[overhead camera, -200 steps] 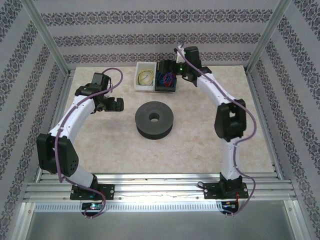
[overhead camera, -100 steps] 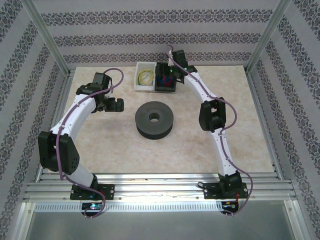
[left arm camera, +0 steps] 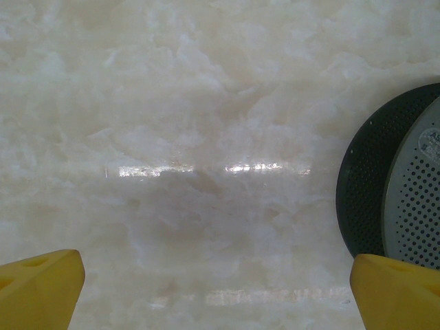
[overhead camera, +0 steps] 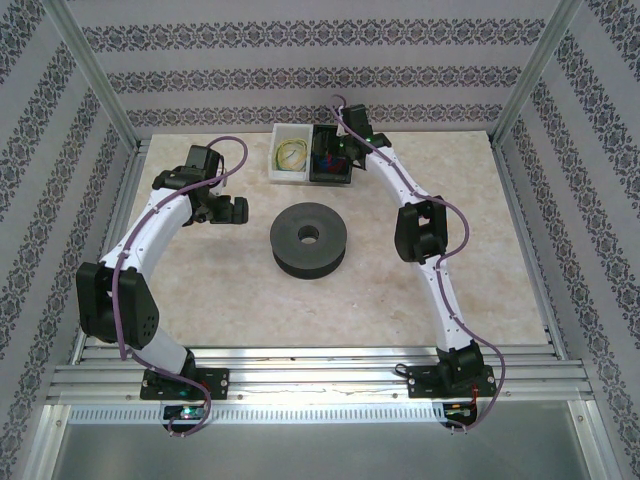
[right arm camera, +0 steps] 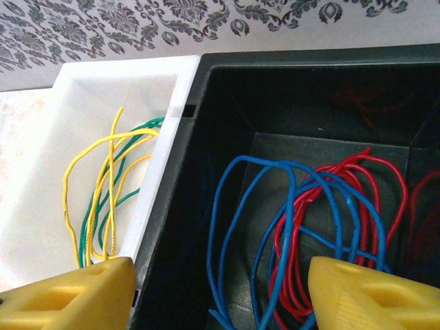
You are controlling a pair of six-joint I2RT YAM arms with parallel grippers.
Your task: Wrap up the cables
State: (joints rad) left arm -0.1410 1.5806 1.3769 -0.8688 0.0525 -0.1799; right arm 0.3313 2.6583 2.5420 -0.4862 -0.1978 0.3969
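Patterned wallpaper closes in 3 sides of an aluminium-framed cell, and a pale marbled desk (overhead camera: 250,300) fills its floor. At the middle of the desk lies a wide black plastic spool (overhead camera: 290,240) with bare flanges and no wire on it. By that, the wrapping has not begun: the pick-up is the step in hand, and carrying the wire to the spool and winding it are all left to do.

At the far edge stand 2 open bins side by side. The white plastic bin (right arm camera: 172,82) holds loose yellow wire (right arm camera: 69,192) and green wire (right arm camera: 86,234). The black plastic bin (right arm camera: 309,58) holds the long, thin blue wire (right arm camera: 212,206), tangled in loose loops with a thin red wire coil (right arm camera: 283,240) on the bin floor.

The right end effector (right arm camera: 220,268) hangs inside the mouth of the black bin (overhead camera: 330,172), its 2 yellow fingers (right arm camera: 75,295) standing well apart with nothing clamped. The blue wire's loops lie directly below and between those fingers, with red strands mixed in on the right-hand side, so a closing pinch could catch both colours.

The left end effector (overhead camera: 232,210) hovers over bare desk just left of the spool, its jaws spread wide and empty; its wrist view shows the spool's perforated rim (left arm camera: 364,185) beside the right-hand finger.
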